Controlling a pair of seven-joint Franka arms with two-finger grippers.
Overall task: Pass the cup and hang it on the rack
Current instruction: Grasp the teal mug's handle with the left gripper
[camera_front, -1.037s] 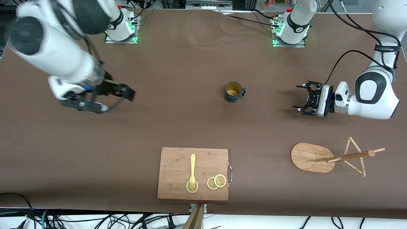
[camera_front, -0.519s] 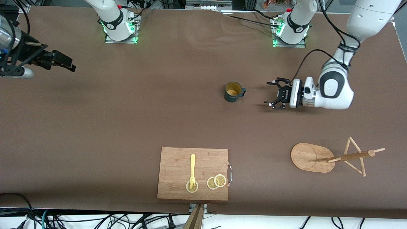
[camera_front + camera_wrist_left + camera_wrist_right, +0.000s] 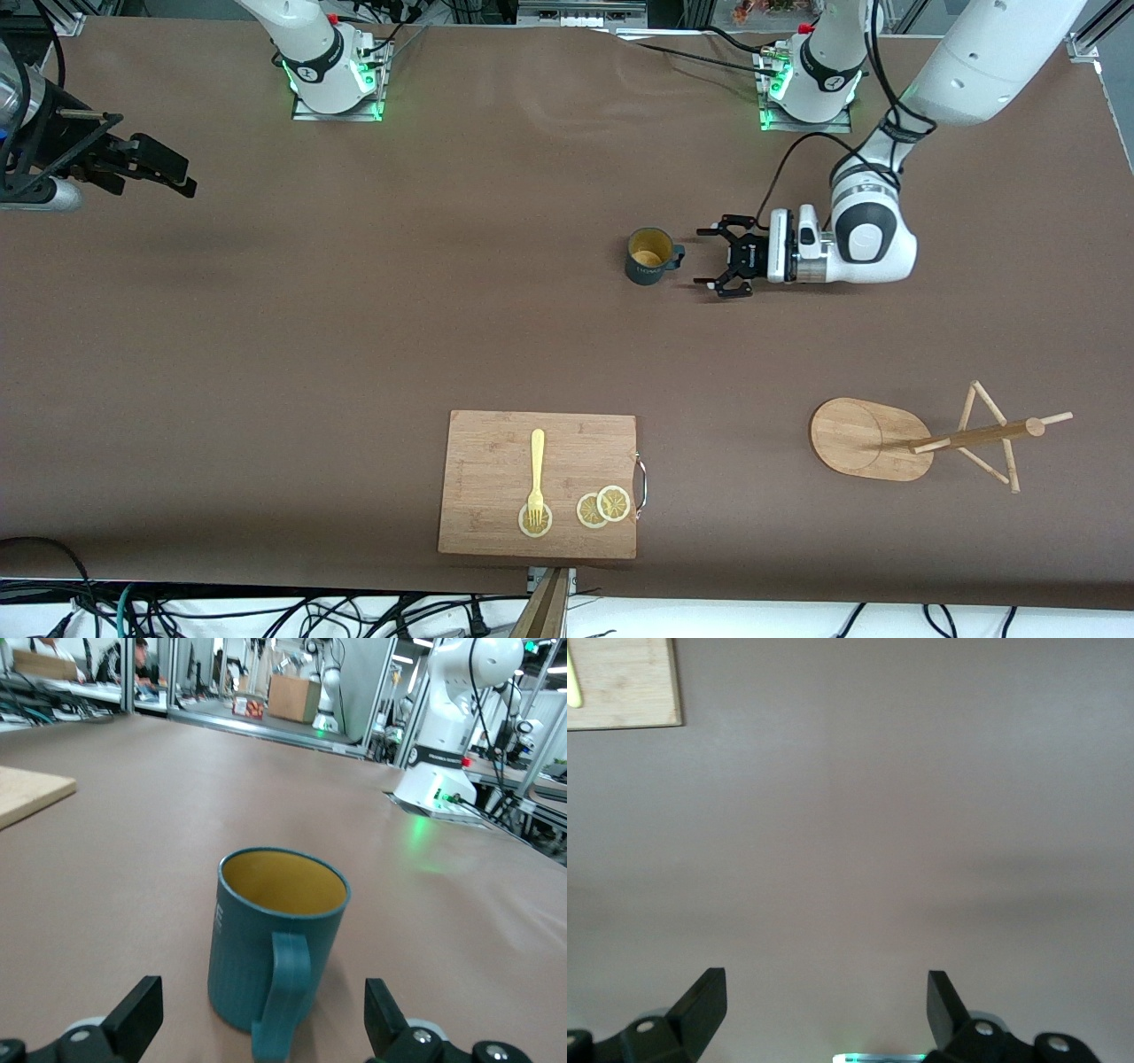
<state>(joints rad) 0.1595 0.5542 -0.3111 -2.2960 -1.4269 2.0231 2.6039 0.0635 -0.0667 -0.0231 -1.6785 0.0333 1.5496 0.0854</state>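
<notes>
The upright ribbed teal mug (image 3: 649,256) is faced mid-bench by the left hand (image 3: 714,260), fingers apart; the right hand (image 3: 168,177), also spread, is held over the bench's edge at the right arm's end.

The cup (image 3: 652,255) stands upright mid-table. The cutting board (image 3: 496,452) lies at the table's front edge, carrying a fork (image 3: 536,474) and lemon slices (image 3: 602,506). The rack (image 3: 921,436) stands near the front edge, toward the left arm's end.
</notes>
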